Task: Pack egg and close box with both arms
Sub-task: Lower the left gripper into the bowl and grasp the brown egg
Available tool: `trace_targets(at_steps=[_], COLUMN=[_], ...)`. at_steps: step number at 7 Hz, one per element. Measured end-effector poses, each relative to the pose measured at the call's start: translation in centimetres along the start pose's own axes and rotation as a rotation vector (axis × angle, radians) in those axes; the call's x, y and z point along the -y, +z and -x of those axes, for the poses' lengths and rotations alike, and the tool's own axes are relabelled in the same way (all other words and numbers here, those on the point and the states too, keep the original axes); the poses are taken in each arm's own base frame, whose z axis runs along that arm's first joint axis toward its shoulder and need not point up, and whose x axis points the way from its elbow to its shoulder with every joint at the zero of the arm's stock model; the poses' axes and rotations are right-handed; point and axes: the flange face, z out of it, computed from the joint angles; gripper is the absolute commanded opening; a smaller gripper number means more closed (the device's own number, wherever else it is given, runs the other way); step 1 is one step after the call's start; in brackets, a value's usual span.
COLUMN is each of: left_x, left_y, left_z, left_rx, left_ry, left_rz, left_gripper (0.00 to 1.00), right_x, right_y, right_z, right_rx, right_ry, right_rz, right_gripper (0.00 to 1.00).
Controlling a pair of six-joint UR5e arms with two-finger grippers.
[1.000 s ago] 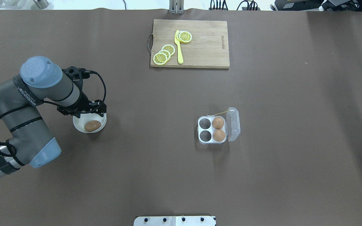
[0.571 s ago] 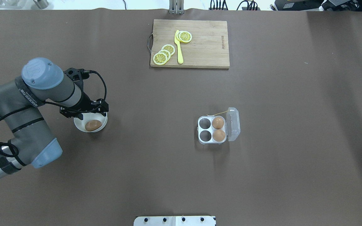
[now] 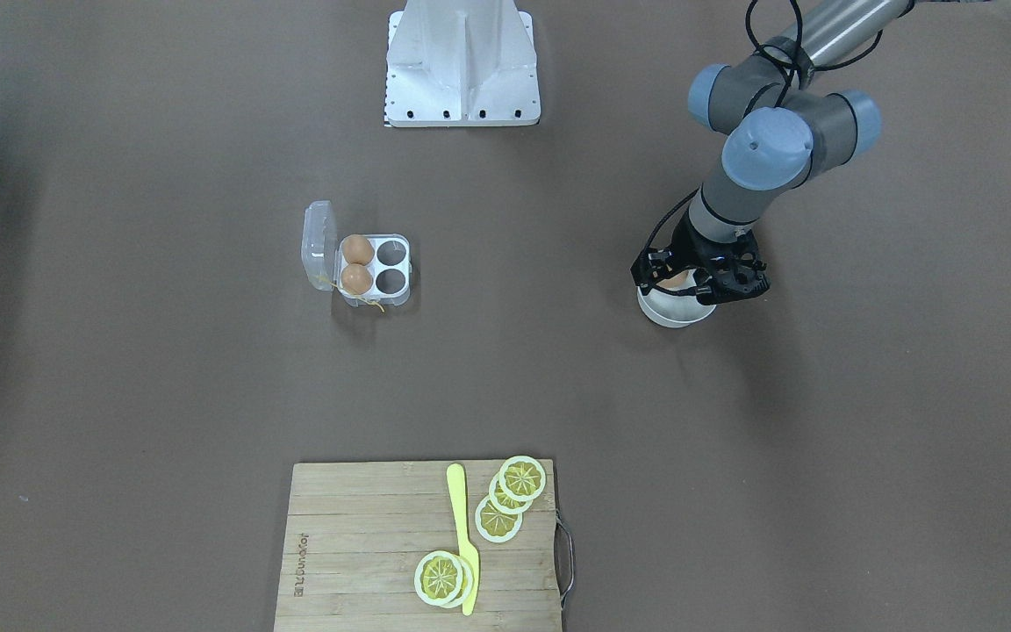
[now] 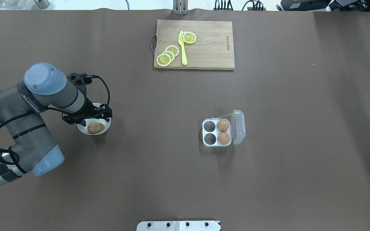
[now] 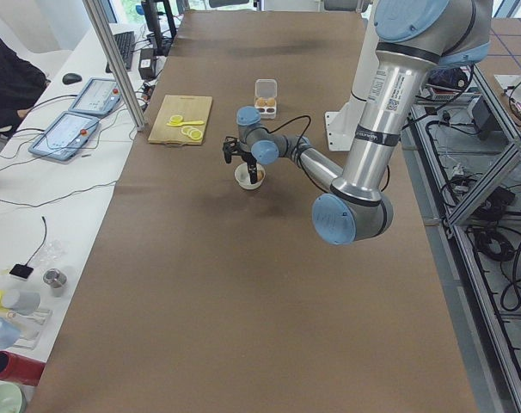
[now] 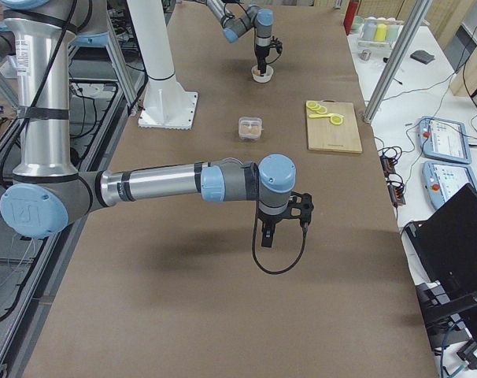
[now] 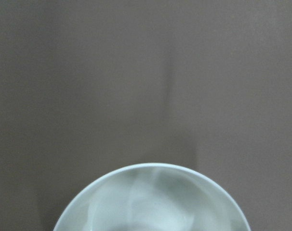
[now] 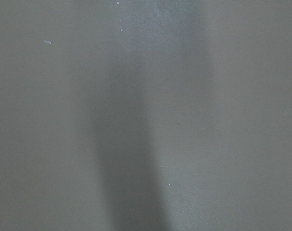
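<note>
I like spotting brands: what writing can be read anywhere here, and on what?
"UR": logo on the left arm's blue cap.
Print along the left arm: too blurred to read.
Burnt mark on the cutting board: too small to read.
No other writing can be read.

The left gripper [image 4: 87, 119] hides its own fingertips from above; the wrist view's bottom edge cuts off the bowl [image 7: 151, 192].
</note>
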Motion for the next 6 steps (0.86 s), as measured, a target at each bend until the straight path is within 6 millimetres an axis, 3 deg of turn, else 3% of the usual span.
trace_targets(at_steps=[6], left_x=[-0.71], left_y=[0.03], left_z=[-0.21], left_rx=[-0.003], left_ry=[0.007], left_rz=[0.006], left_gripper=[0.84], right_x=[0.33], right_y=[-0.07], right_z=[0.18], right_rx=[-0.004], right_ry=[-0.006], right_rz=[-0.003], right_gripper=[1.00])
